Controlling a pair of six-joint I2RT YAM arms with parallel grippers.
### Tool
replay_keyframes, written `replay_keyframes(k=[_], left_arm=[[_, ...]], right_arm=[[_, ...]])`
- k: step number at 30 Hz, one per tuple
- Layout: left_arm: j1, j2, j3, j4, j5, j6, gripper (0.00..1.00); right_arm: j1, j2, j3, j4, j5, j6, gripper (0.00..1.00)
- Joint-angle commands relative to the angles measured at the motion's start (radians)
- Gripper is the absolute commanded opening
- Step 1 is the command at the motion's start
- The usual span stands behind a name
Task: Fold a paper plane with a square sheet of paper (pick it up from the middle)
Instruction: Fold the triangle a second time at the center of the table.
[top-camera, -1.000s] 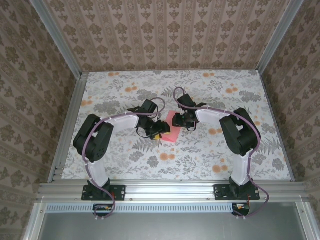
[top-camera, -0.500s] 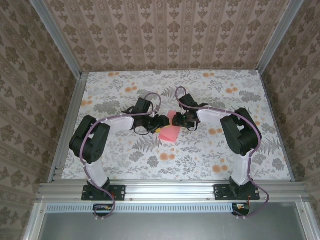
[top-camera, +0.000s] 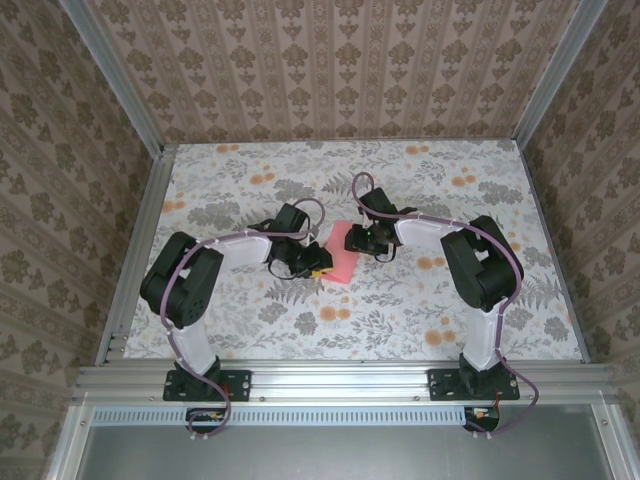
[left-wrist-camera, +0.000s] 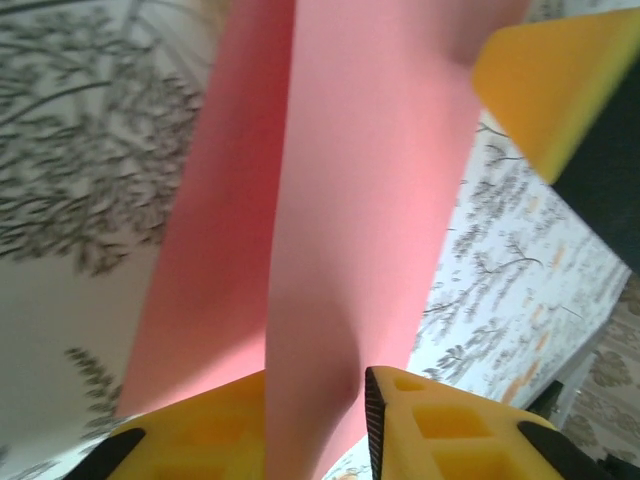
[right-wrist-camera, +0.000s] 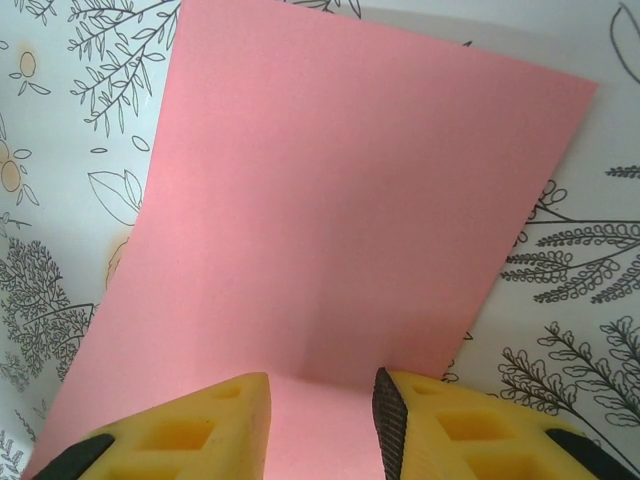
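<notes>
Pink paper (top-camera: 345, 265) sits mid-table (top-camera: 450, 320), partly folded, with both arms on it. The left gripper (left-wrist-camera: 316, 400) is at the sheet's 9 o'clock edge and the right gripper (right-wrist-camera: 320, 395) at its 1 o'clock corner.

Left jaws are narrow, with a raised ridge of paper running up between the yellow fingers (left-wrist-camera: 450, 430). I cannot tell whether they actually bite it. The flank at 9 o'clock of the ridge is in shadow, so the sheet is tented off the cloth there.

Right jaws stand part-way apart, tips on the near edge of the sheet. The paper lies flat between them with a faint crease running from one fingertip to the other. No pinch visible.

Risks, as I judge them:
- The left jaws may close off the centre line, giving a skewed crease and a crooked plane.
- Thin paper held at two points could tear or crumple if either arm pulls away.
- The right tips only press, so the sheet could slide under them and lose alignment.
- The fingers are close together across the sheet, so they could bump.
</notes>
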Motion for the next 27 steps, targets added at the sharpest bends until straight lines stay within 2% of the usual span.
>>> replay_keyframes(k=[1,10,18,21,25,27], left_arm=[[-0.002,0.012,0.041,-0.109,-0.078,0.001,0.24],[-0.015,0.045,0.097,-0.150,-0.105,0.024,0.13],[-0.039,0.074,0.184,-0.243,-0.146,0.056,0.12],[-0.045,0.077,0.195,-0.230,-0.127,0.055,0.19],[-0.045,0.035,0.190,-0.189,-0.100,0.050,0.36],[-0.044,0.010,0.190,-0.174,-0.089,0.049,0.41]], right_arm=[[0.001,0.031,-0.038,-0.036,-0.016,0.021,0.36],[0.001,0.030,-0.042,-0.033,-0.022,0.016,0.30],[0.001,0.042,-0.030,-0.075,0.006,0.019,0.28],[0.001,0.040,-0.033,-0.074,0.003,0.016,0.28],[0.001,0.038,-0.032,-0.077,0.004,0.013,0.28],[0.001,0.038,-0.030,-0.078,0.004,0.013,0.28]])
